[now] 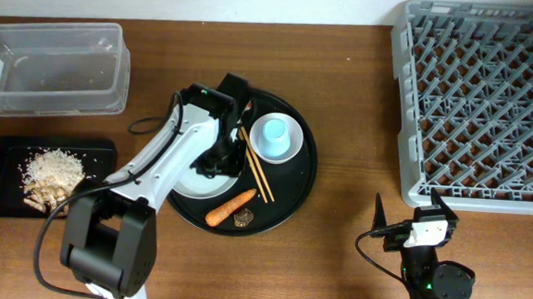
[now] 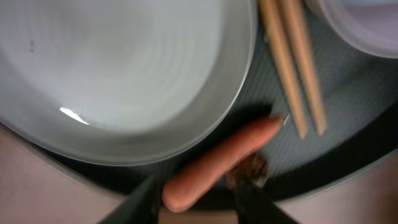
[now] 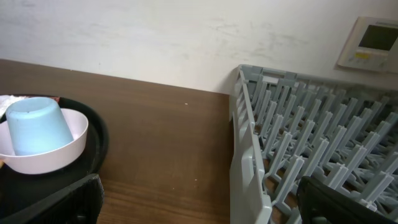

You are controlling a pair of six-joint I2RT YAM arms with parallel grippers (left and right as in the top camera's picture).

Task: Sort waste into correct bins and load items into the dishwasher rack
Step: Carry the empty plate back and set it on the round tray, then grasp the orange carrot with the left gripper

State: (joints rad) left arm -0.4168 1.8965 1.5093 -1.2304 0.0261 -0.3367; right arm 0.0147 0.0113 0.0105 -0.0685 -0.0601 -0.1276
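Observation:
My left gripper (image 1: 218, 158) hangs open over the round black tray. In the left wrist view its fingers (image 2: 196, 208) sit on either side of the thick end of the orange carrot (image 2: 217, 162) without closing on it. The carrot (image 1: 230, 208) lies at the tray's front beside the dark brown lump (image 1: 244, 220). The pale dish (image 1: 195, 180), the chopsticks (image 1: 257, 165) and the light blue cup (image 1: 275, 131), which sits in a white bowl, are also on the tray. My right gripper (image 1: 429, 224) is open and empty in front of the grey rack (image 1: 483, 98). Tissue and wrapper are hidden.
The clear box (image 1: 54, 67) stands at the far left. The flat black tray (image 1: 4, 198) in front of it holds rice-like scraps (image 1: 52, 169). The round black tray (image 1: 307, 171) sits mid-table. The rack's wall (image 3: 249, 162) is close to my right gripper (image 3: 205, 205).

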